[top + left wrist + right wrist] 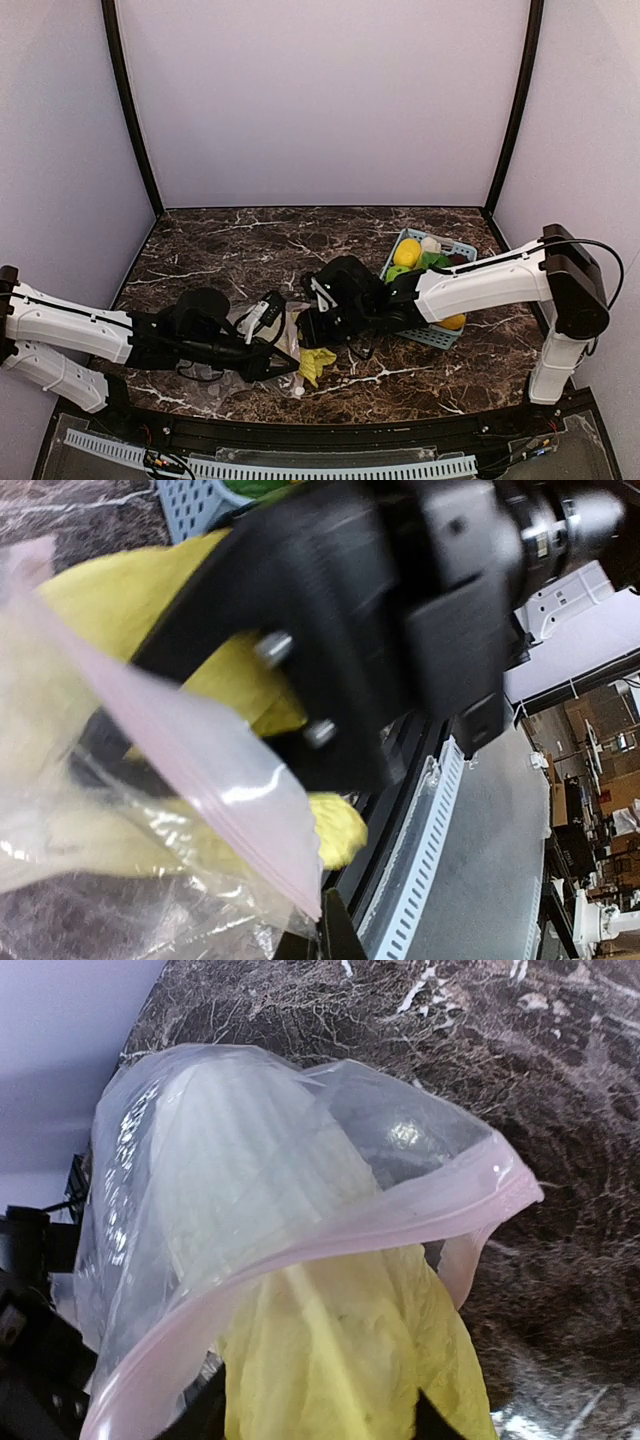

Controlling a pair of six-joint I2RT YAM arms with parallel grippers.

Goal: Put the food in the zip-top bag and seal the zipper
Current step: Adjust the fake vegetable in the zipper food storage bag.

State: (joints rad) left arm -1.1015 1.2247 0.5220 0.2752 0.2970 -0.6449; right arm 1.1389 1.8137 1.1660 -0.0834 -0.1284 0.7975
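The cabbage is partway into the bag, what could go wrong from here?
1. The napa cabbage's leafy end sticks out past the zipper; if let go now, it may slide back out.
2. The zip-top bag's mouth seems held only by the left gripper; pushing could pull the floppy rim free.
3. Leaves across the strip could block sealing.

The right claw (308, 335) is filling the left wrist view as a dark, out-of-focus mass, so how its jaws are standing is not showing. There it is covering much of the napa cabbage (318, 362), which the right wrist view's bottom edge is cutting off. The zip-top bag (200, 1180) is veiling the cabbage's far part and running out of frame at lower left. The left claw (285, 362) is showing in its own view only as a dark tip at the bottom edge. The right arm (480, 280) is crossing the basket (440, 337), hiding its middle
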